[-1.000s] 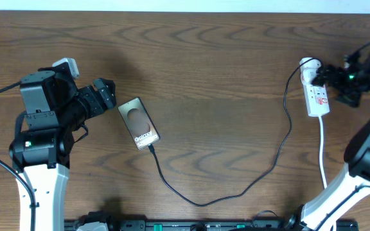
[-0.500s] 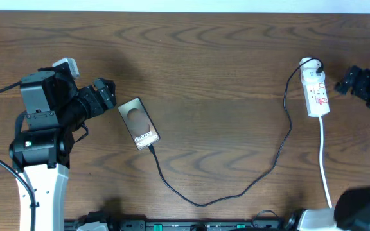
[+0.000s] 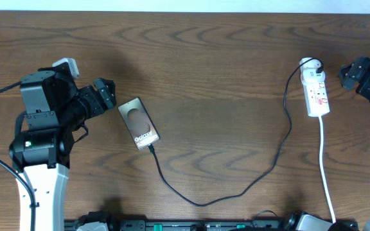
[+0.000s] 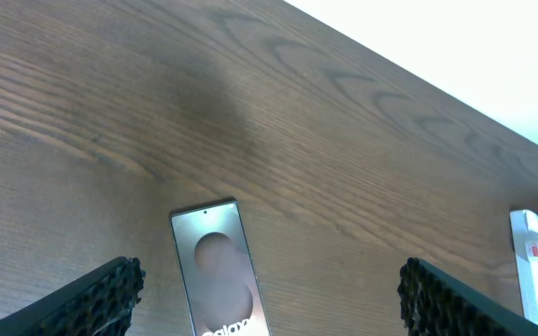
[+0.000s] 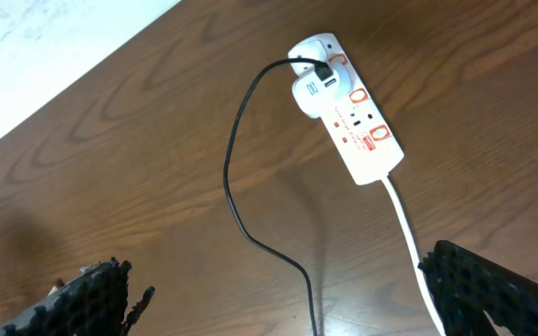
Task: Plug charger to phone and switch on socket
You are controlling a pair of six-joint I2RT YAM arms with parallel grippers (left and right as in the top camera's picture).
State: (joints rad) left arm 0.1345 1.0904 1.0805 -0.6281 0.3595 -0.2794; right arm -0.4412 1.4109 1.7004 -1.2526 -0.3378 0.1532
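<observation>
The phone (image 3: 139,122) lies flat on the table left of centre, with white "Galaxy" text on its screen; it also shows in the left wrist view (image 4: 216,271). The charger cable (image 3: 236,192) runs from the phone's lower end in a long curve to the white plug on the socket (image 3: 317,94), also seen in the right wrist view (image 5: 351,117). The cable tip sits at the phone's lower edge (image 3: 151,147). My left gripper (image 3: 105,93) is open, just left of the phone. My right gripper (image 3: 349,72) is open, right of the socket and clear of it.
A white lead (image 3: 325,173) runs from the socket toward the table's front edge. The table's pale far edge (image 4: 493,65) shows at the top. The arm bases stand at the front left and right.
My right gripper has pulled back from the socket to the right and now hovers beside it. The left arm, phone and cable have not moved.
</observation>
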